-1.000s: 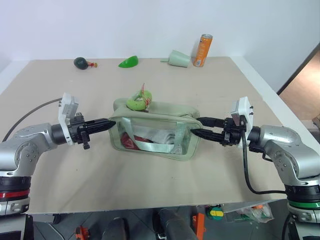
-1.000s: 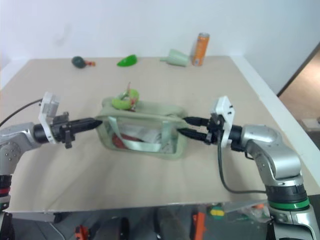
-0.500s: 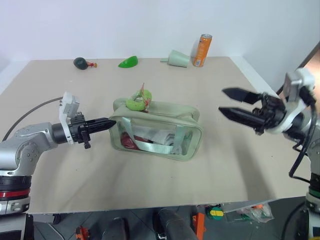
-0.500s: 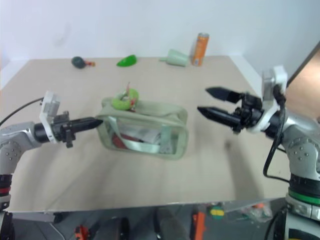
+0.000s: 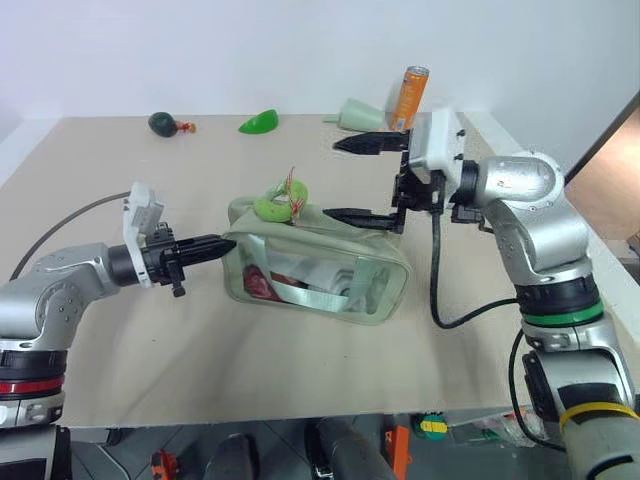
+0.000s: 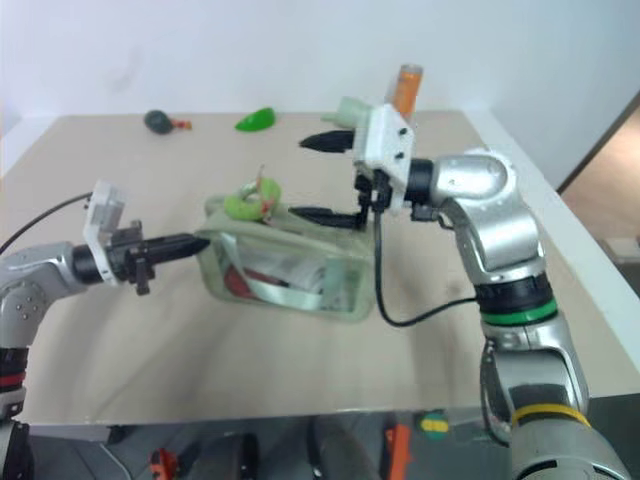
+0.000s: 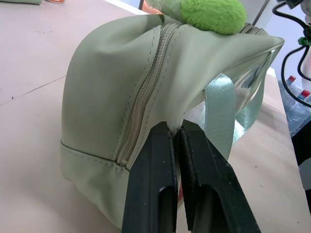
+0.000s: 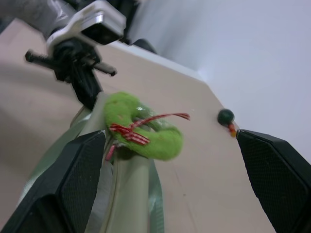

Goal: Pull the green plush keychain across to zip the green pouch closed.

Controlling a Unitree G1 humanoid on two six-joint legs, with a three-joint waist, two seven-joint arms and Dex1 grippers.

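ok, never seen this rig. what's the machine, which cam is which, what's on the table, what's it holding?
It is a two-armed humanoid robot. The two wide pictures come from its head camera, looking down over the table. The other two come from cameras on its wrists, looking along the fingers.

The left gripper is shut on the end of the green pouch. The right gripper is wide open above the pouch, holding nothing, facing the green plush keychain on its top.

At the table's far edge lie a dark green round object, a glossy green leaf shape, a pale green cone cup and an orange can.
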